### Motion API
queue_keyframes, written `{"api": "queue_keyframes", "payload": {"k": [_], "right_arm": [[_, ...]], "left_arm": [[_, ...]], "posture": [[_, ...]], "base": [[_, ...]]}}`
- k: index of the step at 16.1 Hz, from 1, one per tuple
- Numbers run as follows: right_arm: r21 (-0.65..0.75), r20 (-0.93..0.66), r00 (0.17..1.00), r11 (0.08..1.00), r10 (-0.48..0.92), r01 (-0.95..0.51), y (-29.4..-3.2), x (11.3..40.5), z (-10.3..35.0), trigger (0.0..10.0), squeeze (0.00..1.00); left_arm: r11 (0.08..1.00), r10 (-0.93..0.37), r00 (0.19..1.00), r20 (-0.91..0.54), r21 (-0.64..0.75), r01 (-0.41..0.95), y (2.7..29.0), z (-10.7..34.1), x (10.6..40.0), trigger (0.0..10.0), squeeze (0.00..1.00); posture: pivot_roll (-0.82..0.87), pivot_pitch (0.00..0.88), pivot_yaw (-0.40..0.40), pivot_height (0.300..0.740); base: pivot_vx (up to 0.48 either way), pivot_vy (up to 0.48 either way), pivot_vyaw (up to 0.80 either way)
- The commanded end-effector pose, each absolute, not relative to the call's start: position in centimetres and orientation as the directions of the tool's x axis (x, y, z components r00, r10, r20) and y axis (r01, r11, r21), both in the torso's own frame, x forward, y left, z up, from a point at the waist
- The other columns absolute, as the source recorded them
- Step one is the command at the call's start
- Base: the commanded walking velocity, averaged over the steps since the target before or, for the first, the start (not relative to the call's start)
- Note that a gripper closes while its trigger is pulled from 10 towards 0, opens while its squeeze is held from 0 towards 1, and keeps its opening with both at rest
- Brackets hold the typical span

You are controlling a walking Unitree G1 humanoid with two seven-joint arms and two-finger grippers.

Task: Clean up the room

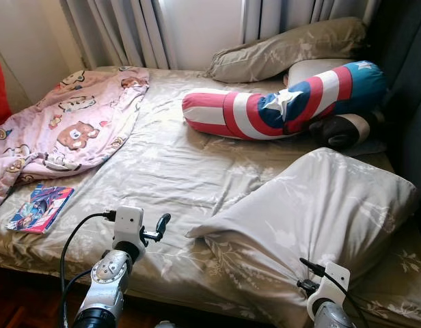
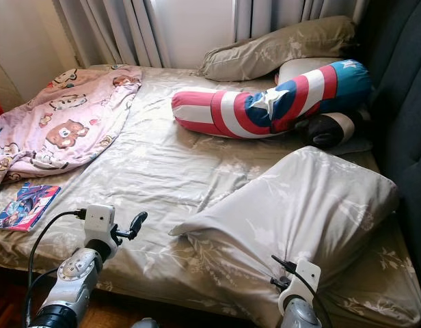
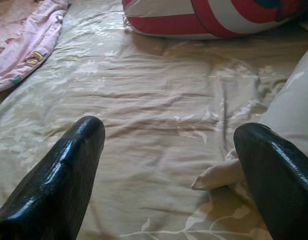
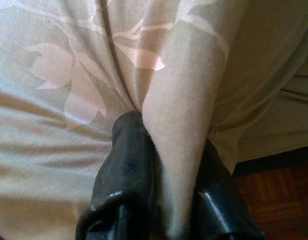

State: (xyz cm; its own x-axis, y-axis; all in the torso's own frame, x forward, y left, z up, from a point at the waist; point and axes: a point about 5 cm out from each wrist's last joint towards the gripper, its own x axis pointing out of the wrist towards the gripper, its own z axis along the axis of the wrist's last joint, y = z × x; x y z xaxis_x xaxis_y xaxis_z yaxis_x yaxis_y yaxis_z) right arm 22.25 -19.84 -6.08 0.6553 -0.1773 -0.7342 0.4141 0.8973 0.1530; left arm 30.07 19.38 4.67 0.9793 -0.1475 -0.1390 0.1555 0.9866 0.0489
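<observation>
The right tool [image 4: 164, 200] is clamped on a pinched fold of the large grey floral-print pillow [image 1: 320, 212], at that pillow's near lower edge, by the foot side of the bed [image 1: 163, 171]. The pillow lies tilted on the beige leaf-patterned sheet, its far corner against the dark headboard side.

The left tool [image 3: 169, 165] hovers over the sheet just beside the grey pillow's pointed corner, its two black fingers [image 3: 59, 175] spread well apart and holding nothing.

Beyond the grey pillow lies a long red, white and blue striped bolster with a white star [image 1: 286, 102]. A dark round cushion [image 1: 344, 130] sits beside the bolster's blue end. Behind the bolster, against the curtains [image 1: 128, 27], rests an olive-grey floral pillow [image 1: 286, 48].

Well apart from the grey pillow, at the bed's other side, a pink blanket printed with cartoon bears [image 1: 67, 123] is bunched up. A colourful illustrated book [image 1: 39, 208] lies on the sheet just below the blanket; its cover writing is too small to read.
</observation>
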Motion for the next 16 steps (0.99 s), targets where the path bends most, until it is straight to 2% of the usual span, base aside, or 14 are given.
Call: {"api": "queue_keyframes", "payload": {"k": [1,5,9,11,13,16], "right_arm": [[0.136,-0.806,0.569,0.887,-0.16,0.441,-19.2,20.0,-7.6,0.0,0.0],[0.054,-0.763,0.567,0.844,-0.31,0.534,-23.1,20.4,-6.5,0.0,0.0],[-0.107,-0.608,0.553,0.75,-0.569,0.653,-31.6,21.0,-2.7,0.0,0.0],[-0.183,-0.518,0.541,0.704,-0.662,0.686,-34.9,21.2,-0.3,0.0,0.0],[-0.252,-0.415,0.505,0.629,-0.757,0.736,-38.3,20.9,2.4,0.0,0.0],[-0.345,-0.253,0.381,0.451,-0.889,0.823,-43.3,19.0,6.5,0.0,0.0]], "left_arm": [[0.986,-0.145,0.98,-0.134,0.058,0.154,19.4,4.7,30.1,10.0,0.0],[0.987,-0.135,0.982,-0.132,0.065,0.145,19.4,4.8,30.1,10.0,0.0],[0.987,-0.138,0.98,-0.141,0.061,0.147,19.3,4.5,30.0,10.0,0.0],[0.987,-0.137,0.981,-0.14,0.058,0.146,19.2,4.5,30.0,10.0,0.0],[0.987,-0.142,0.979,-0.144,0.056,0.151,19.0,4.4,30.0,10.0,0.0],[0.987,-0.139,0.979,-0.147,0.056,0.148,19.2,4.4,30.0,10.0,0.0]], "posture": [[0.06,0.019,0.067,0.656],[0.05,0.02,0.063,0.656],[0.03,0.019,0.06,0.656],[0.02,0.019,0.062,0.656],[0.02,0.019,0.062,0.656],[0.02,0.021,0.063,0.656]], "base": [[0.0,0.0,0.0],[0.0,0.0,0.0],[0.0,0.0,0.0],[0.0,0.0,0.0],[0.0,0.0,0.0],[0.0,0.0,0.0]]}}
